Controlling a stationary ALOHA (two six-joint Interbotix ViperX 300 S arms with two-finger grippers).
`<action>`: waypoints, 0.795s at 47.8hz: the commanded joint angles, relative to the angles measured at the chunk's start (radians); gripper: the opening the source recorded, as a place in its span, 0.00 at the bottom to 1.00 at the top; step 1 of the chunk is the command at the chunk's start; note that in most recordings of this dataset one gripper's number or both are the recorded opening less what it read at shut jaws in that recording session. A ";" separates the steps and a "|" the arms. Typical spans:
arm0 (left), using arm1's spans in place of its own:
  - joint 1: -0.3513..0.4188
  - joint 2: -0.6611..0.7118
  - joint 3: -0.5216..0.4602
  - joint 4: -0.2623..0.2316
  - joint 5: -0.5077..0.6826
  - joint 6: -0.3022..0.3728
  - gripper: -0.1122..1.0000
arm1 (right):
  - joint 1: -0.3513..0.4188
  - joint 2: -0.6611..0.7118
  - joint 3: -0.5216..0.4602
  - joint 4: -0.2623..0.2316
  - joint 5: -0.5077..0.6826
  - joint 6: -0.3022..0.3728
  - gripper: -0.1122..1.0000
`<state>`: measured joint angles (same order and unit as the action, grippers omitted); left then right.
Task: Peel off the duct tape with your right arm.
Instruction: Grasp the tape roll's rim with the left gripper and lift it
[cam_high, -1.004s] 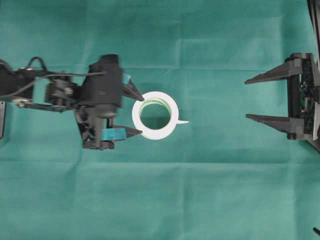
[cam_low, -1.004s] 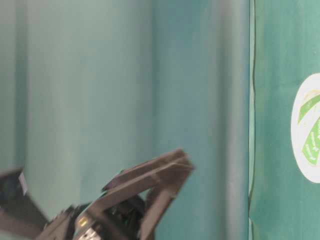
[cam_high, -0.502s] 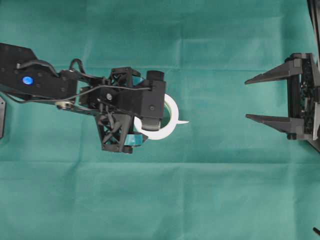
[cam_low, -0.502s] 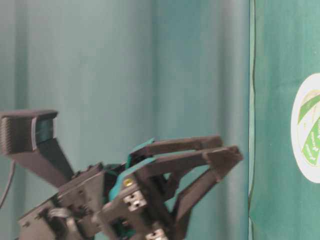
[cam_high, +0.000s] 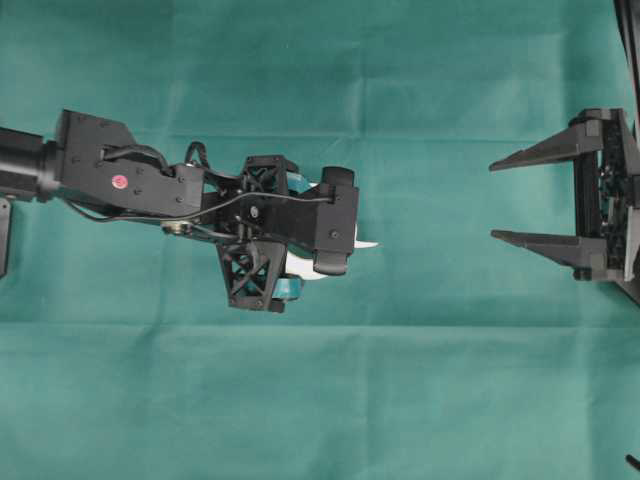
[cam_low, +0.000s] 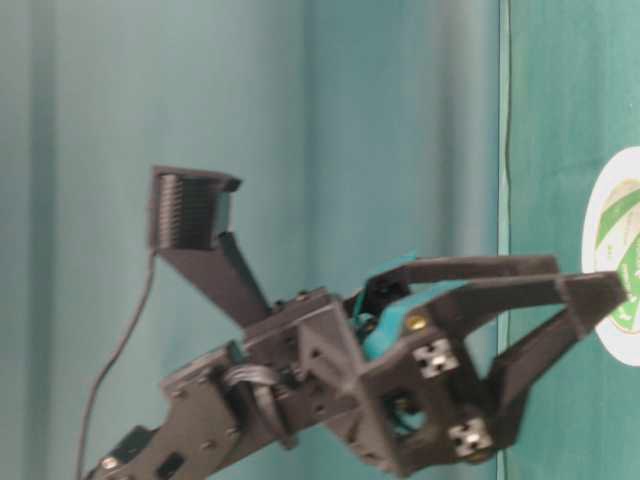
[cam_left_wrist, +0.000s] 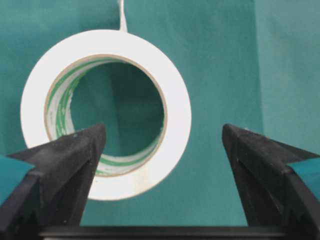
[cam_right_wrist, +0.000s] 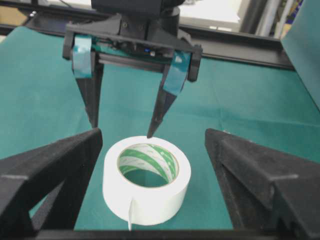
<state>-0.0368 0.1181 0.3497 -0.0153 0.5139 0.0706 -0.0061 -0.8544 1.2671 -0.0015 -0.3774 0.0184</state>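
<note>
- The left gripper (cam_right_wrist: 125, 127) is held wide open, nothing gripped. One finger is poised over the roll's hollow core, the other outside the wall; presumably a brace is intended.
- The right gripper (cam_high: 510, 198) is likewise spread wide and empty, parked at the right edge of the green cloth (cam_high: 320, 400), well apart from the roll.
- The duct tape (cam_right_wrist: 147, 186) is laid flat near the cloth's middle. Its loose strip end (cam_high: 366, 244) is turned toward the right gripper, judged convenient for peeling.
</note>
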 joint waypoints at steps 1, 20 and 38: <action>0.003 0.003 -0.020 0.002 -0.023 -0.002 0.95 | 0.000 0.005 -0.009 0.000 -0.014 0.003 0.74; 0.003 0.081 -0.018 0.002 -0.091 0.000 0.95 | -0.002 0.006 -0.005 0.000 -0.015 0.003 0.74; 0.005 0.160 -0.020 0.002 -0.121 -0.002 0.95 | -0.003 0.008 0.000 0.003 -0.017 0.003 0.74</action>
<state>-0.0353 0.2884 0.3482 -0.0169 0.4019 0.0690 -0.0061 -0.8514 1.2778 -0.0015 -0.3835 0.0199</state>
